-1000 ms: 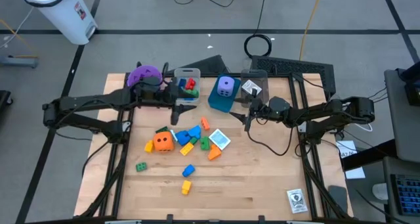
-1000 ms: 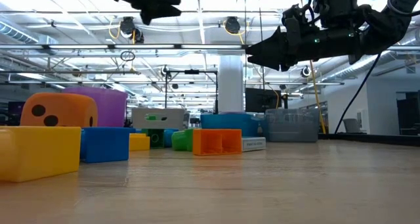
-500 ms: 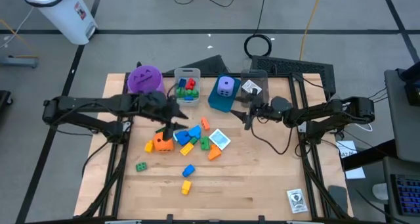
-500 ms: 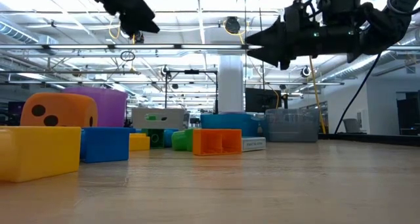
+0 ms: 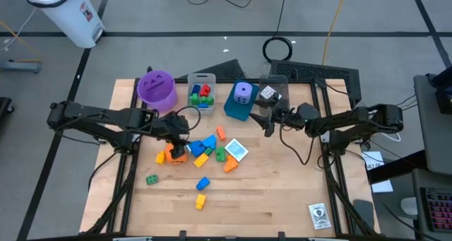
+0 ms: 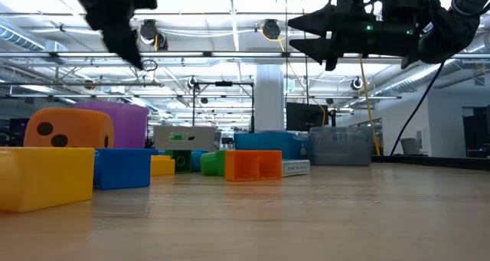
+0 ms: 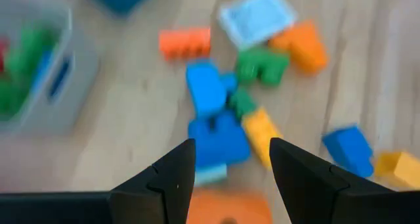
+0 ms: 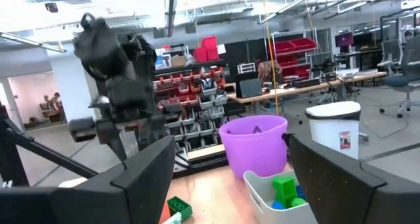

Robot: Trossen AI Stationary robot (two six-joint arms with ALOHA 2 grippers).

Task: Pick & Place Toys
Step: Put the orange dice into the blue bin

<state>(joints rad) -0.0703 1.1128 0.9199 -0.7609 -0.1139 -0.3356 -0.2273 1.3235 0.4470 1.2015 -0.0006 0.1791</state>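
From above, the left gripper (image 5: 178, 143) hangs over the orange die (image 5: 176, 153) beside the loose bricks (image 5: 210, 150) on the tabletop (image 5: 282, 191), and the right gripper (image 5: 266, 121) waits near the clear bin (image 5: 272, 90). In the low view the right jaws are spread and empty, high above the tabletop. The left wrist view shows the left jaws spread over the orange die, holding nothing.

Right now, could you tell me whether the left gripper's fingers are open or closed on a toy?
Open and empty: the left gripper shows a clear gap between its fingers, hovering above the orange die.
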